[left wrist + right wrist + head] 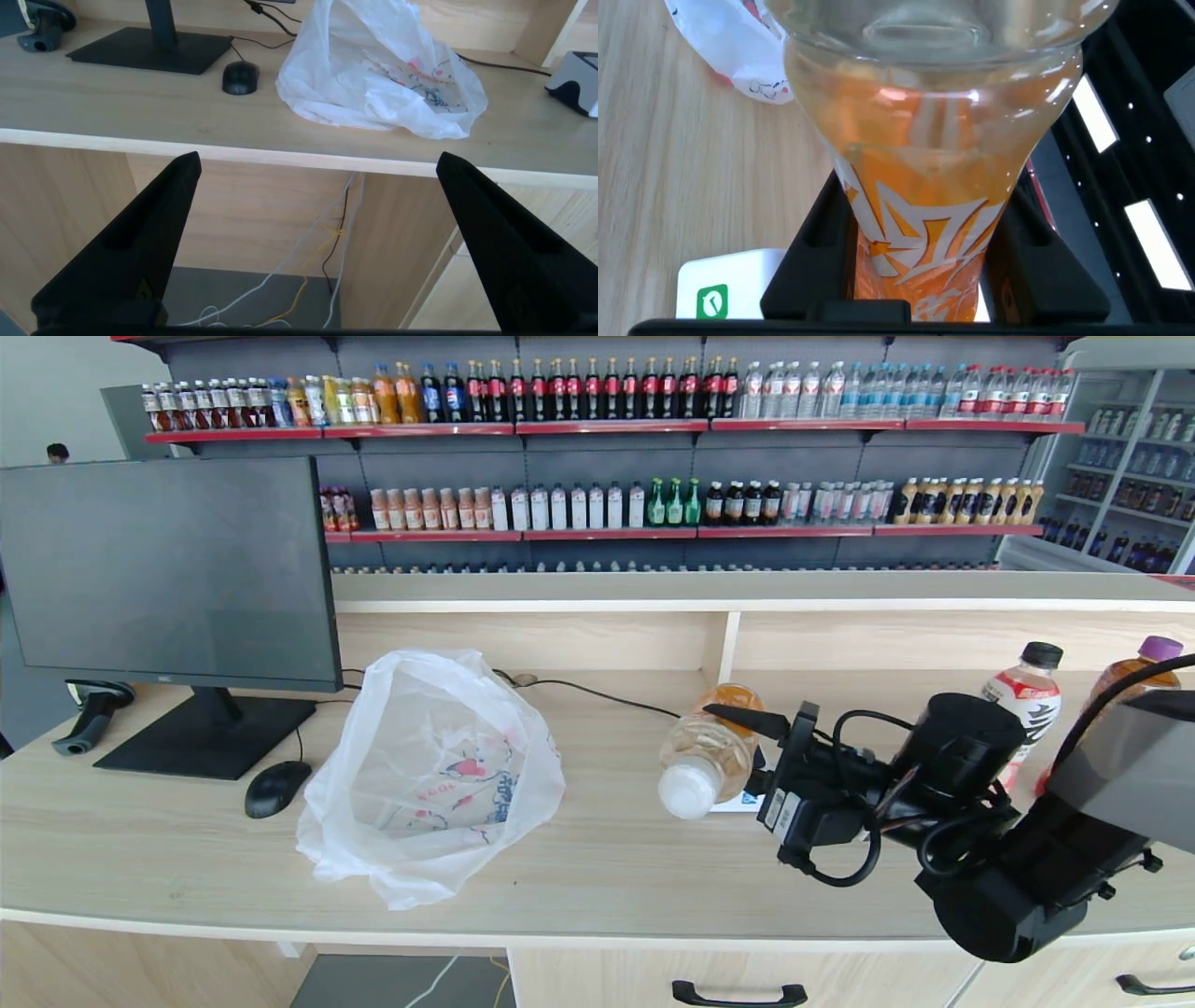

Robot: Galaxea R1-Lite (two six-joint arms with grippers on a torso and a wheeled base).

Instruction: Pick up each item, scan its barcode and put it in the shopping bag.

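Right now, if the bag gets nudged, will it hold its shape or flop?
Likely floppy: the bag is thin, crinkled plastic slumped on the counter. Probably very light, so a push would slide or crumple it.

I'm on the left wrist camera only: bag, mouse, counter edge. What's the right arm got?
Observer: The right pincer is shut on a bottle of orange drink, held on its side to the right of the bag.
Operator: Any items left to pick up?
Observer: Two bottles stand at the far right of the counter, a black-capped bottle and a purple-capped bottle.
Operator: I see a monitor stand. Is the screen on?
Observer: No, the screen is dark.
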